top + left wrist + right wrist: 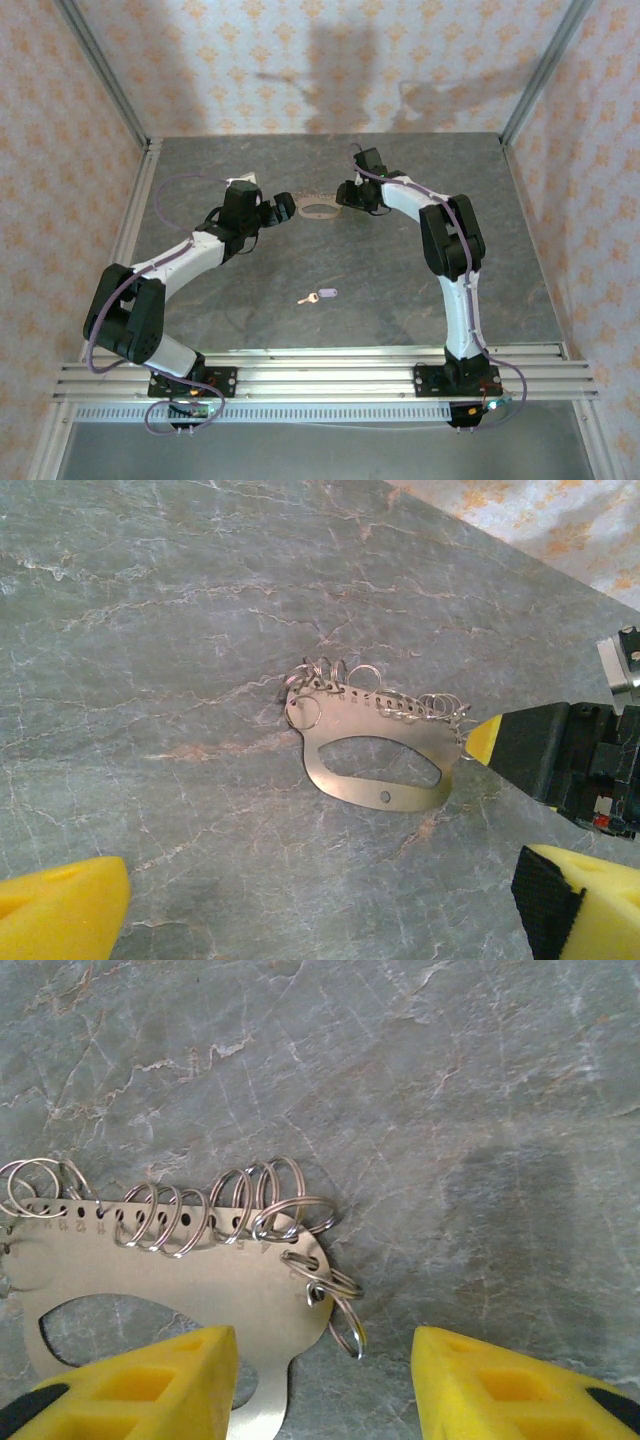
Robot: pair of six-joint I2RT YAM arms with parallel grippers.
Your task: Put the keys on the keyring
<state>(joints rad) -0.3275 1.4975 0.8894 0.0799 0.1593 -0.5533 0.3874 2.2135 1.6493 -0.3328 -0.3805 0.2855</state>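
The keyring is a flat tan metal plate with an oval cut-out and several small split rings along one edge. It lies on the table between my two grippers. My left gripper is open just left of it. In the left wrist view the plate lies ahead of the wide-apart yellow fingertips. My right gripper is open at the plate's other end, one finger over the plate edge, the end ring lying loose between the fingers. The key, copper-coloured, lies beside a small lilac object nearer the arm bases.
The grey marbled table is walled by patterned panels on three sides. An aluminium rail with the arm bases runs along the near edge. In the left wrist view the right gripper's yellow-tipped finger touches the plate's right end.
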